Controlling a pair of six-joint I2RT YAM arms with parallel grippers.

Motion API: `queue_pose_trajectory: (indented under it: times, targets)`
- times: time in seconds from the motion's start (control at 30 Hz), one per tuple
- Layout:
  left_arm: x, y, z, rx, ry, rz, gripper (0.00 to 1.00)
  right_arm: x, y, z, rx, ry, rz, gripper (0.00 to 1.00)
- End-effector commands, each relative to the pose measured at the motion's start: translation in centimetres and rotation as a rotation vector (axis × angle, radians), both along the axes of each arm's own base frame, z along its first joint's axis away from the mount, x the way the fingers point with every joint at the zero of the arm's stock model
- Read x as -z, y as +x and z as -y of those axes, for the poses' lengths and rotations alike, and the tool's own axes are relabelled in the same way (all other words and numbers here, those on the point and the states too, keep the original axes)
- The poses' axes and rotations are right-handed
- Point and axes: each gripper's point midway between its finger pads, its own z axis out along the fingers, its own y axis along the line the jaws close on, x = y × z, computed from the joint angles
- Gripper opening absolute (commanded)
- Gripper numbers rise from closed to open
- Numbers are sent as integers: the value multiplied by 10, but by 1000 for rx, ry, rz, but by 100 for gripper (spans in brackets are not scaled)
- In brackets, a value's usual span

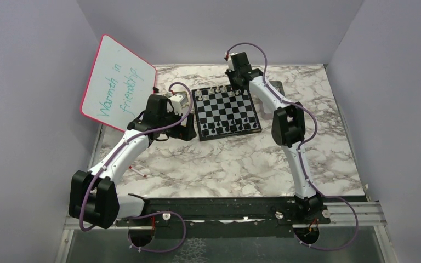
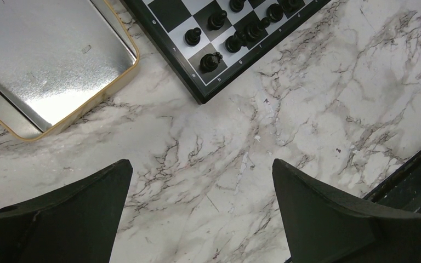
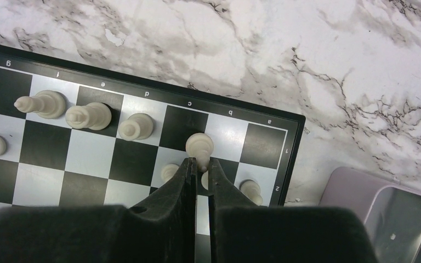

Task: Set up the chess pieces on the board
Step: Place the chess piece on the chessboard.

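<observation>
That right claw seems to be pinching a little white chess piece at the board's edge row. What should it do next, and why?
Probably ease straight down and then open. The right gripper is shut on a white piece over the c square in the edge row of the board, and no other piece stands on that square. I cannot tell whether its base already touches the square.

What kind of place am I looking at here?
Likely a robotics lab test cell: plain walls box in a marble-patterned table, a left arm and right arm are bolted at its near edge, and a whiteboard leans nearby.
</observation>
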Motion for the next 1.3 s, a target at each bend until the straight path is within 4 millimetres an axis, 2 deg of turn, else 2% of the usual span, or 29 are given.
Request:
queue_pose_trajectory:
  times: [0.0, 0.17, 0.5, 0.8, 1.27]
  targets:
    - [3, -1, 0, 9, 23, 1, 99, -2, 11, -7, -11, 4, 42, 14]
    - [4, -1, 1, 12, 22, -4, 99, 3, 11, -11, -19, 16, 32, 16]
    - [5, -2, 1, 14, 24, -5, 99, 5, 13, -13, -22, 23, 36, 28]
    - [4, -2, 0, 12, 27, -3, 99, 2, 16, -17, -28, 44, 48, 18]
    - [4, -3, 0, 11, 30, 3, 99, 9, 17, -29, -40, 108, 36, 17]
